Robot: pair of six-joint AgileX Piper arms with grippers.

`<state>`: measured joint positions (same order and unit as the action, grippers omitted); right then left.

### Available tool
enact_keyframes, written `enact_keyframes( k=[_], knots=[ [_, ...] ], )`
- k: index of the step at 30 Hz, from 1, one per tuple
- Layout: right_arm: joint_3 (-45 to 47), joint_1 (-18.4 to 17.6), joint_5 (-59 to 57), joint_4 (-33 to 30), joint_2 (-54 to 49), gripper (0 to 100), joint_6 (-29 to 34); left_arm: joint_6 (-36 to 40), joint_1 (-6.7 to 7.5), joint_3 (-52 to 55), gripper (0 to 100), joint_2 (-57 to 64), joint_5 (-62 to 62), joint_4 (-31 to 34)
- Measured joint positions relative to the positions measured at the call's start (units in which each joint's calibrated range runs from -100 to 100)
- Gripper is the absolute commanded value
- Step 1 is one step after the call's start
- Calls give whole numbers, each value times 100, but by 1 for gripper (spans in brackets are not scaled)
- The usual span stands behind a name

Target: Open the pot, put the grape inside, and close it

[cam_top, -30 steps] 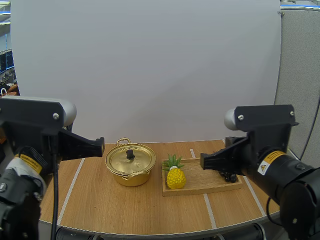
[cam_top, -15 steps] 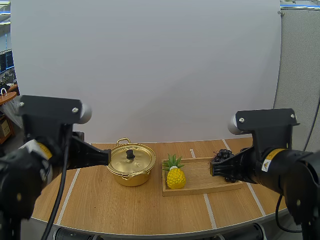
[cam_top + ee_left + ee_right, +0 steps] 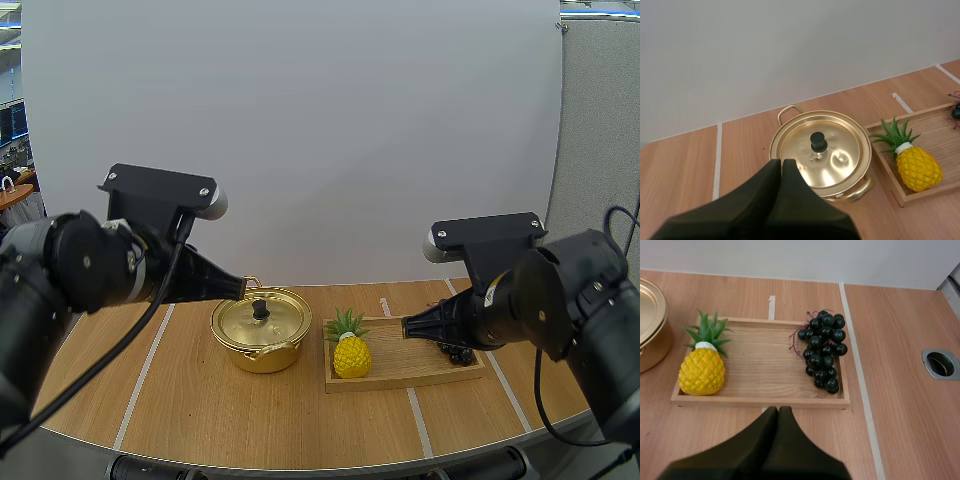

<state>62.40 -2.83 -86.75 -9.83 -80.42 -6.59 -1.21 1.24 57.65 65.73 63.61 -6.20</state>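
High view: a gold pot (image 3: 262,335) with its lid (image 3: 262,318) on is seen left of centre on the desk (image 3: 200,410). The left hand (image 3: 240,288) hovers by its far handle. Black grapes (image 3: 458,352) lie at the right end of a wooden tray (image 3: 400,382), beside the right hand (image 3: 405,326).

Left wrist view: the left hand's fingers are pressed together and empty, near the lid's knob (image 3: 818,141). Unless they are spread first, the knob could be knocked rather than gripped.

Right wrist view: the right hand is likewise closed and empty. The bunch could be shoved along the tray.

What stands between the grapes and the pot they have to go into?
The pineapple stands at the end of the tray nearest the pot, between it and the grapes. The lid also sits on the pot.
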Motion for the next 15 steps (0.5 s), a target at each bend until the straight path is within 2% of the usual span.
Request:
enact_keyframes(
  k=[2,3,5,6,9,10,15],
  knots=[
    [0,0,356,-59,589,0,0,-188,0,-100,55,-313,-52,-217],
    [0,0,497,-109,820,5,0,-225,0,-145,69,-448,-92,-300],
    [0,0,567,-120,912,27,0,-276,0,-187,97,-749,-174,-451],
    [0,0,591,-131,911,41,0,-299,0,-187,100,-811,-191,-452],
    [0,0,703,-157,911,88,0,-351,0,-187,100,-963,-233,-473],
    [0,0,822,-195,911,100,3,-487,0,-187,100,-1060,-293,-512],
    [0,0,976,-304,911,100,13,-987,0,-187,100,-1097,-411,-772]
  ],
)
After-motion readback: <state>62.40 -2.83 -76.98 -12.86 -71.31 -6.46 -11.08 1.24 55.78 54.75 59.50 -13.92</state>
